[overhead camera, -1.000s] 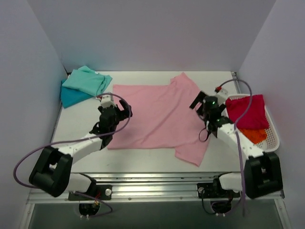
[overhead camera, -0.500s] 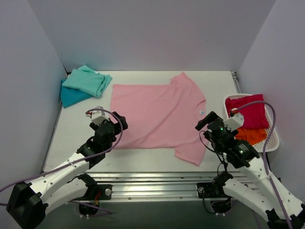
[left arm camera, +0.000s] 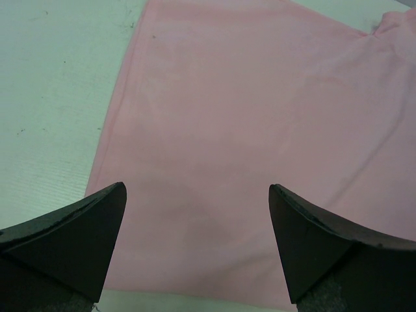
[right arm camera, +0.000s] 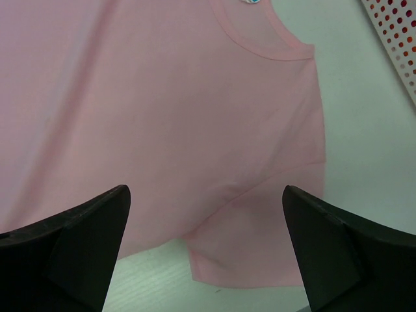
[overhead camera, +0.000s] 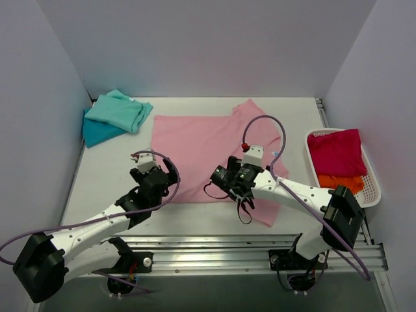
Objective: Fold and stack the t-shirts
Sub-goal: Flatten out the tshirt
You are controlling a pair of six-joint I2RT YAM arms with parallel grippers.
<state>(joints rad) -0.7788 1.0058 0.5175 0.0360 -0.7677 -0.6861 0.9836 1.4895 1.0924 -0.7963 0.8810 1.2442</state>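
Note:
A light pink t-shirt (overhead camera: pixel 208 153) lies spread flat in the middle of the table. My left gripper (overhead camera: pixel 169 177) hangs open over its near left corner, and the left wrist view shows pink cloth (left arm camera: pixel 247 130) between the wide fingers (left arm camera: pixel 78 240). My right gripper (overhead camera: pixel 220 179) is open above the shirt's near edge. In the right wrist view the near sleeve (right arm camera: pixel 260 247) lies between its fingers (right arm camera: pixel 344 253), with the collar (right arm camera: pixel 260 42) beyond. A folded mint green t-shirt (overhead camera: pixel 117 110) rests on a teal blue one (overhead camera: pixel 97 133) at the back left.
A white lattice basket (overhead camera: pixel 372 188) at the table's right edge holds a crimson red shirt (overhead camera: pixel 337 151) over an orange one (overhead camera: pixel 341 183). Its perforated wall (right arm camera: pixel 396 39) shows in the right wrist view. Walls enclose the table on three sides.
My right arm swung left from beside the basket to over the pink shirt's near edge. The left gripper shifted nearer to me, toward the shirt's near left corner. Both stayed open.

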